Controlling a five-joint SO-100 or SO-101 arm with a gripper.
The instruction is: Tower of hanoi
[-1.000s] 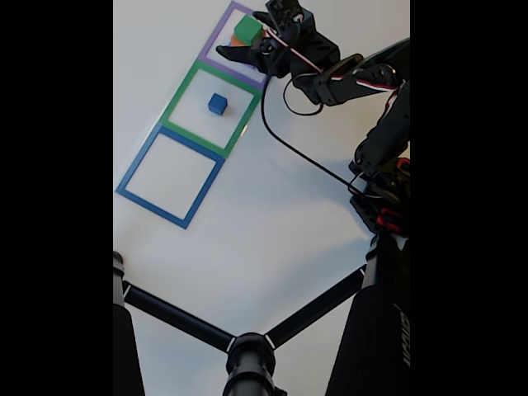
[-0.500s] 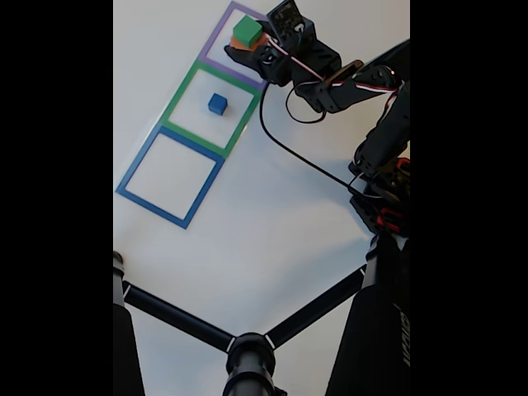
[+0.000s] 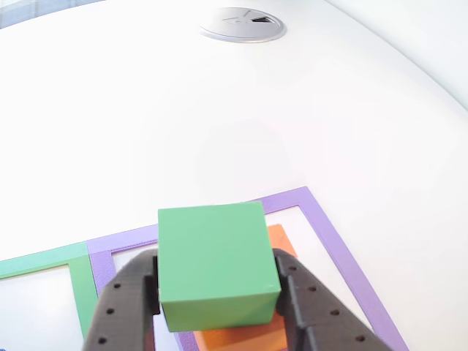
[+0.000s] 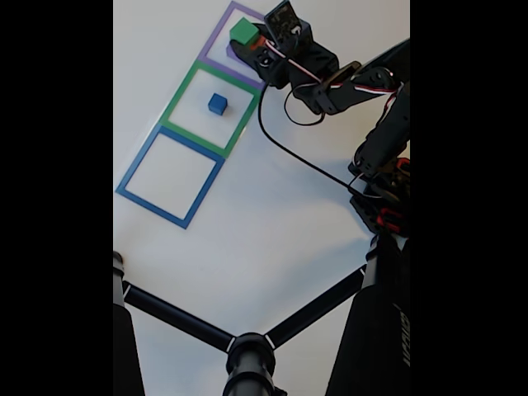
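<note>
In the lower middle of the other view, the black two-finger gripper (image 3: 219, 292) holds the matte green square block (image 3: 217, 266) between its jaws: one perforated black finger presses against the block's left face and the other against its right face, so the jaws are closed on it at about the block's own width. The block sits squarely between the fingers, its top face tipped toward the camera, and it reaches above both fingertips. Directly beneath it, at the bottom edge of the frame, lies the flat orange square block (image 3: 245, 338), partly covered by the green one; whether the two touch cannot be told. The orange block sits inside the purple tape square outline (image 3: 329, 241) on the white table (image 3: 219, 110), with a corner of the green tape square outline (image 3: 44, 259) at the lower left and a round grey grommet (image 3: 242, 23) at the top. In the fixed view, the gripper (image 4: 252, 45) is at the upper middle of the frame, over the purple outline (image 4: 216, 33), with the green block (image 4: 243, 31) at its tip. The small blue cube (image 4: 217, 103) rests alone inside the green outline (image 4: 177, 103), well apart from the gripper, and the blue tape square outline (image 4: 132, 177) lies below it at the left. Black tripod legs (image 4: 177, 318) cross the bottom of the frame.
</note>
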